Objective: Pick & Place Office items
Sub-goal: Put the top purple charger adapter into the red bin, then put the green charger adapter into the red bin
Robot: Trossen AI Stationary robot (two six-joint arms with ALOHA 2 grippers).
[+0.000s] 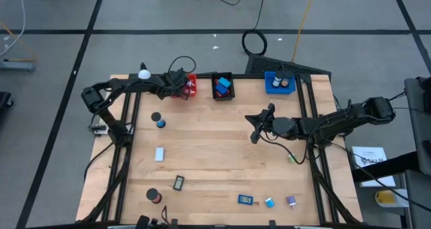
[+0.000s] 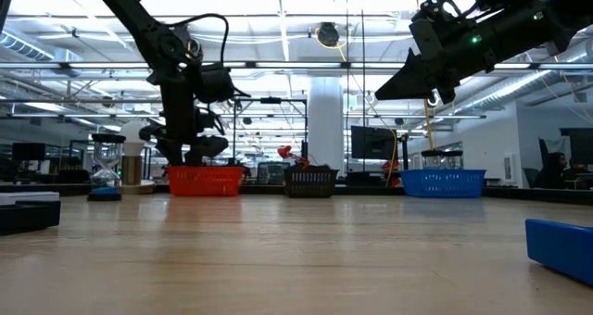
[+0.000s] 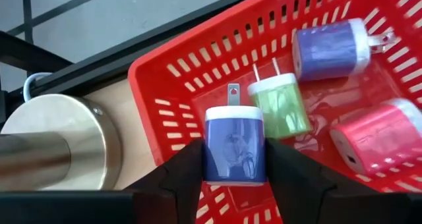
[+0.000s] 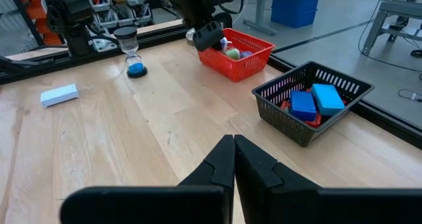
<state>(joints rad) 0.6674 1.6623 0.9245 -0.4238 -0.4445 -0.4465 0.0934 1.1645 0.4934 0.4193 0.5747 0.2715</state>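
Note:
My left gripper (image 1: 180, 87) is at the red bin (image 1: 188, 86) at the table's far edge, with a blue charger plug (image 3: 234, 145) between its fingers. In the left wrist view, a green plug (image 3: 280, 107), a purple plug (image 3: 328, 49) and a pink plug (image 3: 374, 140) lie on the bin's floor (image 3: 198, 85). My right gripper (image 1: 258, 126) is shut and empty, raised above the middle of the table; it also shows in the low view (image 2: 417, 79). Several small items lie near the table's near edge. My left gripper pinches the blue plug by its two opposite side faces (image 3: 210, 159), one finger (image 3: 181, 174) on each side. The plug's metal prong (image 3: 233, 94) points away from the gripper. The plug is over the red bin's floor; whether it touches the floor, I cannot tell.
A black bin (image 1: 223, 86) with blue pieces and a blue bin (image 1: 279, 82) stand beside the red one. An hourglass (image 1: 159, 120), a white block (image 1: 159, 153), a black-framed rectangle (image 1: 178, 182), a second hourglass (image 1: 154, 196) and blue pieces (image 1: 245, 200) lie on the table. A white ball (image 1: 144, 73) stands far left.

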